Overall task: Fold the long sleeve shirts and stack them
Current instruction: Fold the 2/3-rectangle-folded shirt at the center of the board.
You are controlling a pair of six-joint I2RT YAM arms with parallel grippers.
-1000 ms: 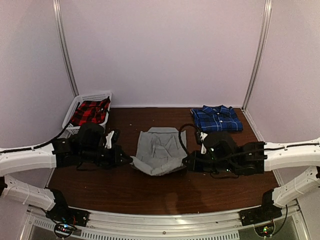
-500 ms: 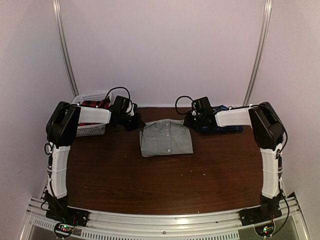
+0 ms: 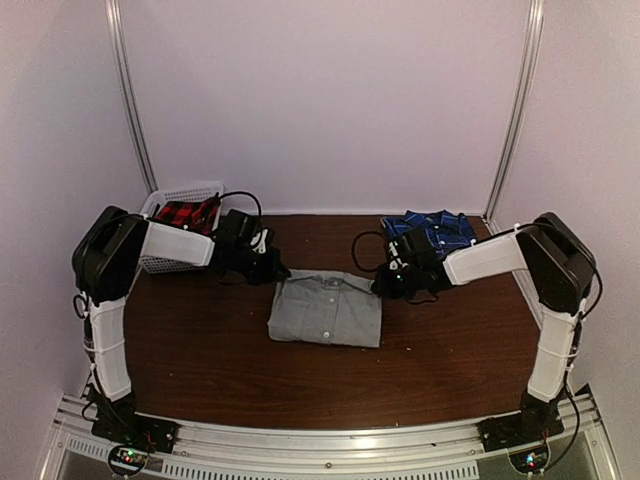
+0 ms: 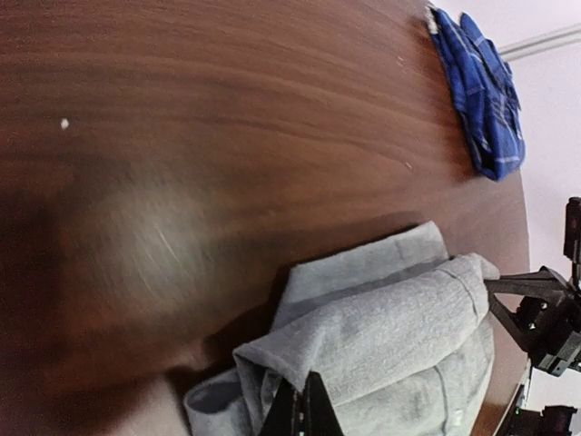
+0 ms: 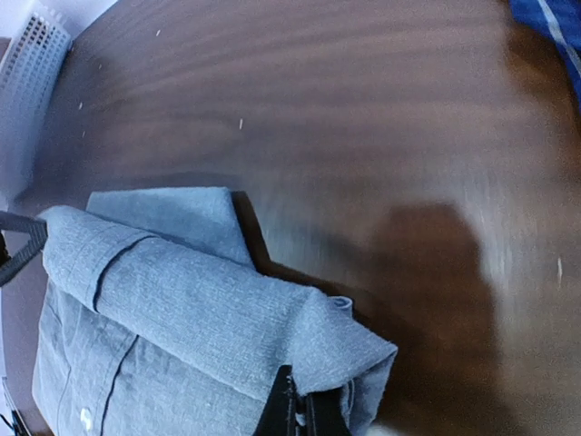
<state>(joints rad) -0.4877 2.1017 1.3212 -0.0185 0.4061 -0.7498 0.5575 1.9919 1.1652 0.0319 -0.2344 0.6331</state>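
At the far left corner of the dark wooden tabletop [image 3: 200,350] I see a white basket [image 3: 185,191] holding a red-and-black checked cloth [image 3: 185,213]. My left arm rises from its base at the near edge to a high elbow. Its forearm then slopes right across the front of the basket and hides part of it.

The left end effector [image 4: 304,413] is at the far left corner of the grey shirt [image 3: 327,310]. Its fingers are pressed together, pinching a bunched fold of the grey fabric. The wrist view shows that corner lifted, with shadow beneath it.

The grey shirt lies in the middle of the tabletop, folded into a rough rectangle. Its button strip faces up and its collar end points away from me.

The right end effector [image 5: 295,409] is at the shirt's far right corner. It is likewise clamped together on a fold of grey cloth. The right arm mirrors the left: a high elbow at the right side, with the forearm sloping down and left.

Behind that forearm, in the far right corner, lies the blue plaid shirt [image 3: 432,232]. It is folded and well apart from the grey one. The right wrist and its black cable cover its near left edge.
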